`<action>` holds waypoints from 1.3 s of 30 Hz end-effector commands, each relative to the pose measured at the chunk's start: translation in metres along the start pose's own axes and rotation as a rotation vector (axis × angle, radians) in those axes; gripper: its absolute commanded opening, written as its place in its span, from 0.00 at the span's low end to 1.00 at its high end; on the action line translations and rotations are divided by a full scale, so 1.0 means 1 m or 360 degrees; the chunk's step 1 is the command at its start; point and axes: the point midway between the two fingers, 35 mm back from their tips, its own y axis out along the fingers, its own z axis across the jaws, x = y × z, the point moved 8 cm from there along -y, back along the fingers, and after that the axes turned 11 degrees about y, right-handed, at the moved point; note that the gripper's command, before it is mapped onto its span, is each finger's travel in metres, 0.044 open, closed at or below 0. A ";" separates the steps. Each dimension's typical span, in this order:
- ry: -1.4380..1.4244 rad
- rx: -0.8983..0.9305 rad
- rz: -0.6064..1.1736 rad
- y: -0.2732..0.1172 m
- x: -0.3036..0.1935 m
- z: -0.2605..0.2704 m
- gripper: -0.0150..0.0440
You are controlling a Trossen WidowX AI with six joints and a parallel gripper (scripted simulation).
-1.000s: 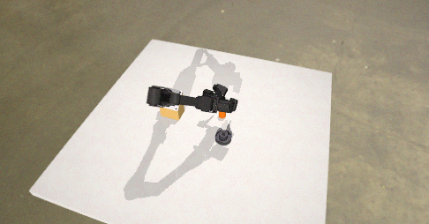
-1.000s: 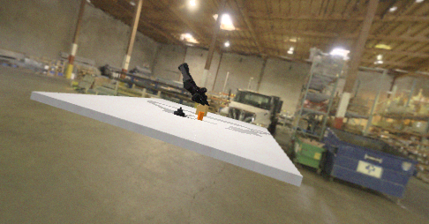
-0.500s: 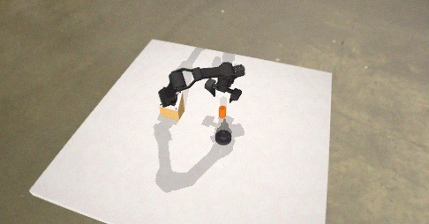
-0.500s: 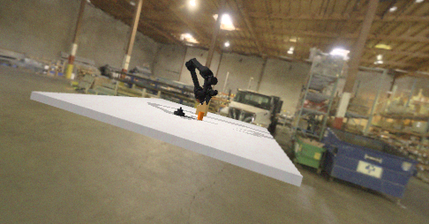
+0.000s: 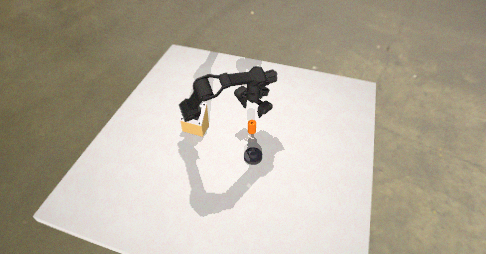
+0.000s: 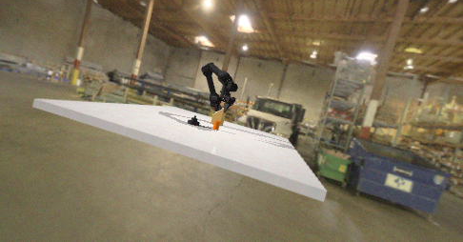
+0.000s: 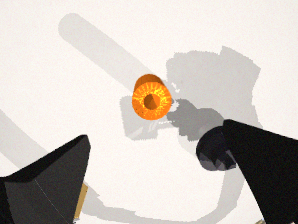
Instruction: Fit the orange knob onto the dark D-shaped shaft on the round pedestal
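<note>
The orange knob (image 5: 252, 127) (image 6: 216, 125) (image 7: 151, 114) stands upright on the white table, with its round top and dark hole facing the wrist camera. My gripper (image 5: 254, 109) (image 6: 222, 109) (image 7: 157, 134) is wide open and empty, above the table and near the knob. In the wrist view the knob shows beyond the line between the fingertips, not enclosed by them. The dark round pedestal (image 5: 253, 156) (image 6: 193, 121) (image 7: 214, 149) stands a short way from the knob, partly covered by the right finger in the wrist view. The shaft's flat side cannot be made out.
The arm's base stands on a yellow-orange block (image 5: 192, 127) to the left in the top view. The white table (image 5: 125, 180) (image 6: 119, 124) has open edges. Arm shadows fall around the knob and pedestal. A truck and bins stand in the background of the exterior view.
</note>
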 end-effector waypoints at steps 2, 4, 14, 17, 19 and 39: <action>0.0711 -0.0006 0.0006 0.000 0.000 0.000 1.00; 0.1027 -0.0007 0.0006 0.000 0.000 0.000 1.00; 0.1577 -0.0008 0.0005 0.000 0.000 0.000 1.00; 0.1577 -0.0008 0.0005 0.000 0.000 0.000 1.00; 0.1577 -0.0008 0.0004 0.003 0.000 -0.001 1.00; 0.1577 -0.0010 0.0004 0.060 0.000 -0.001 1.00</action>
